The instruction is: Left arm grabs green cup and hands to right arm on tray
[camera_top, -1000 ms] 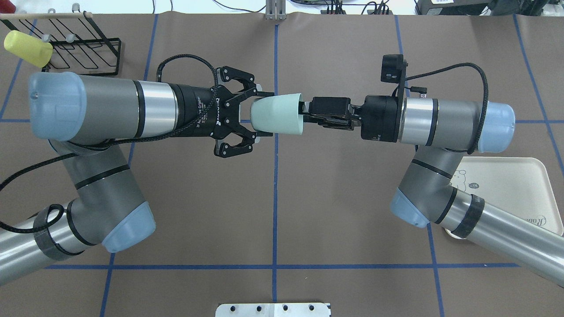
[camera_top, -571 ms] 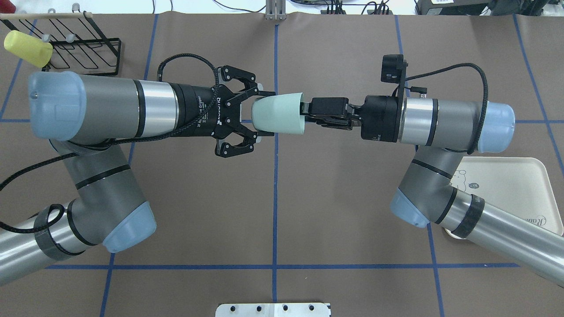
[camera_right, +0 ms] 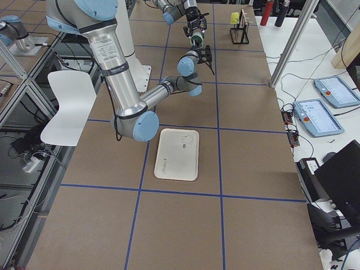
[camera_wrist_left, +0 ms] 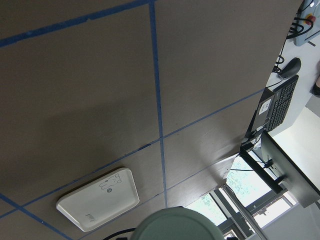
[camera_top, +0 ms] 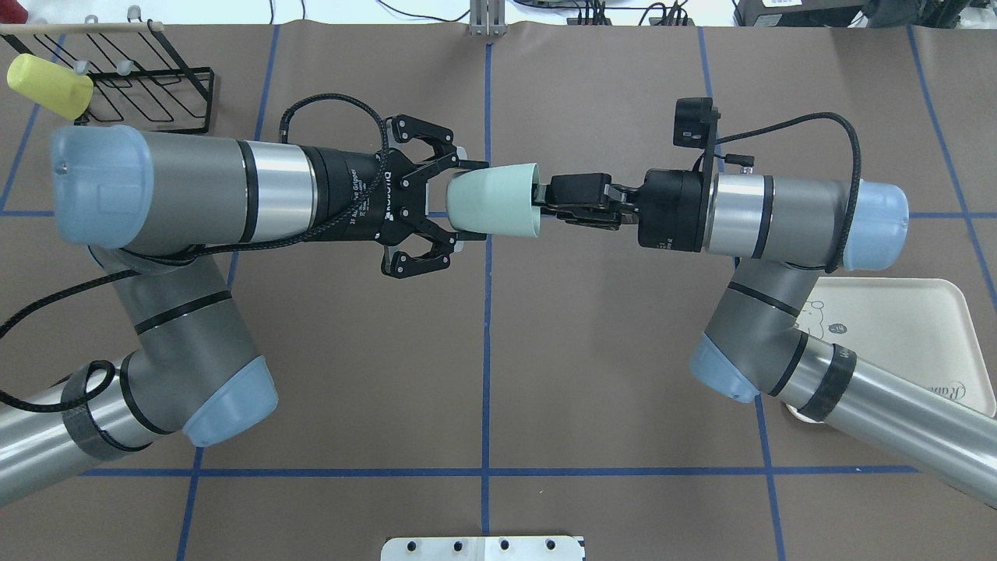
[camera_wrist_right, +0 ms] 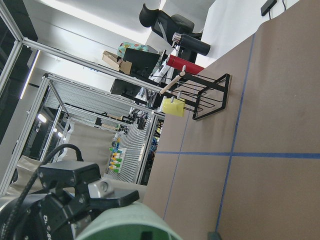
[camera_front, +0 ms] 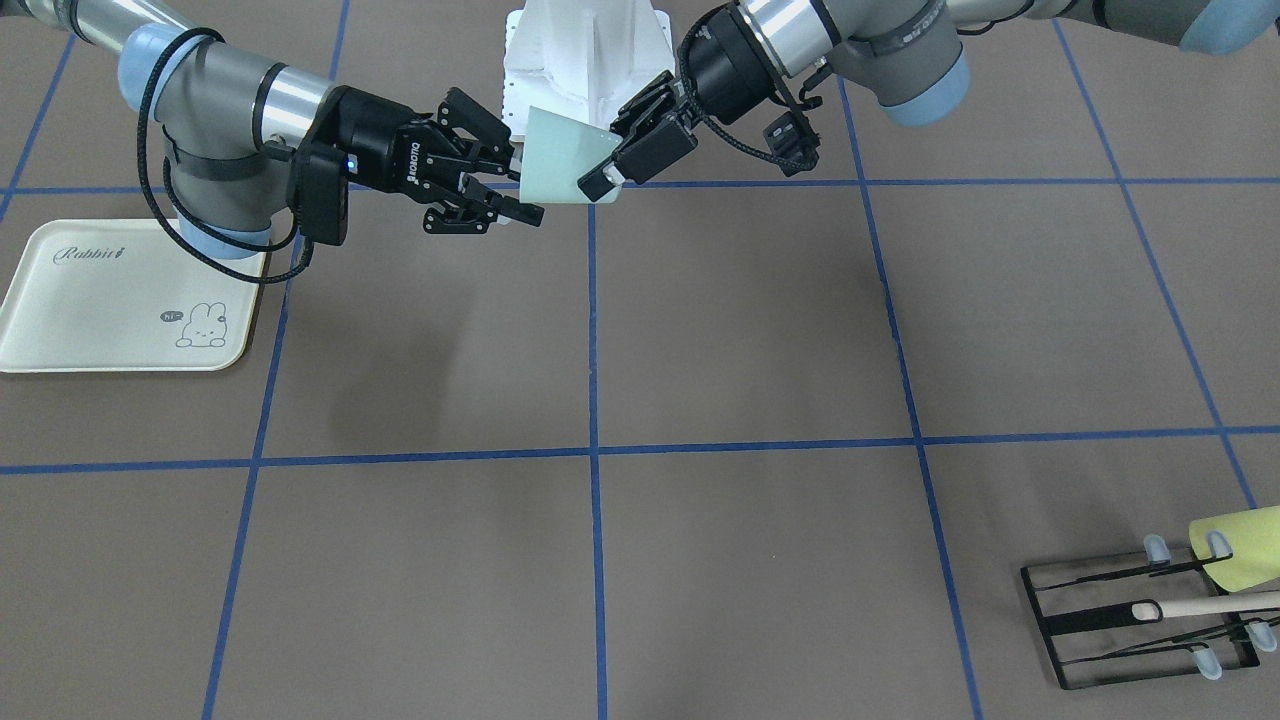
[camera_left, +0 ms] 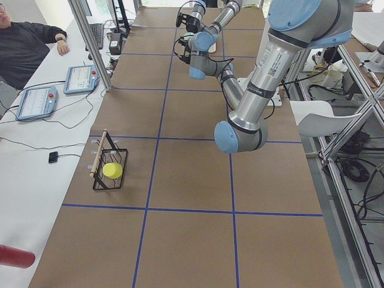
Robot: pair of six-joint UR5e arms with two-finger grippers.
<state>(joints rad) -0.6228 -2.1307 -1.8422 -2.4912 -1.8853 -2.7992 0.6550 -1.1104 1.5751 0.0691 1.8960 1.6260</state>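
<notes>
Since the left black pincer (camera_top: pixel 467 204) clamps the mint-green plastic tumbler (camera_top: pixel 498 199) and I cannot tell whether the right pincer (camera_top: pixel 545 200) grips its rim, early release risks a drop.

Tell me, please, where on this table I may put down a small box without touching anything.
Bare: the brown squares on the operators' side, between the tray and the black wire rack; the tray too holds nothing. Crowded: the middle of the robot's side, where the left gripper and right gripper meet at the green cup in the air.
</notes>
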